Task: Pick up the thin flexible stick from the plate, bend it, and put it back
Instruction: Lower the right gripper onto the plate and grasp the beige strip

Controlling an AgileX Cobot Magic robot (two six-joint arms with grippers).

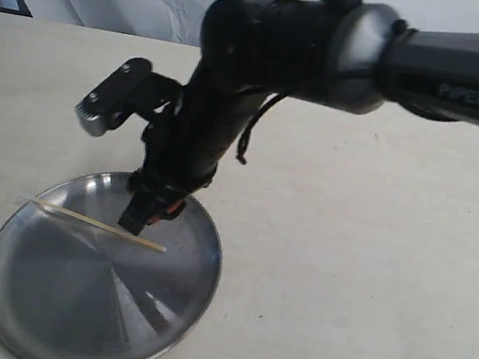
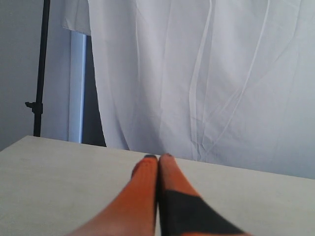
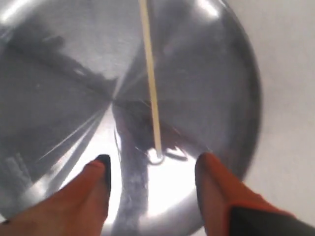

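The thin flexible stick (image 1: 100,225) (image 3: 150,83), a pale cream strip, lies straight across the round steel plate (image 1: 36,311) (image 3: 236,64), one end at the plate's left rim. My right gripper (image 1: 141,216) (image 3: 153,168) reaches across from the right and hangs just above the plate, open, nothing between its orange fingers (image 3: 219,191). The stick's near end lies a little beyond the fingertips, between them. My left gripper (image 2: 158,158) is shut and empty, facing the table's far edge and a white curtain; it does not show in the exterior view.
The beige table (image 1: 369,282) extends around the plate, bare to the right. A white curtain (image 2: 206,73) hangs behind the table, with a dark stand (image 2: 39,78) at its side. The right arm's camera bracket (image 1: 111,97) juts out above the plate.
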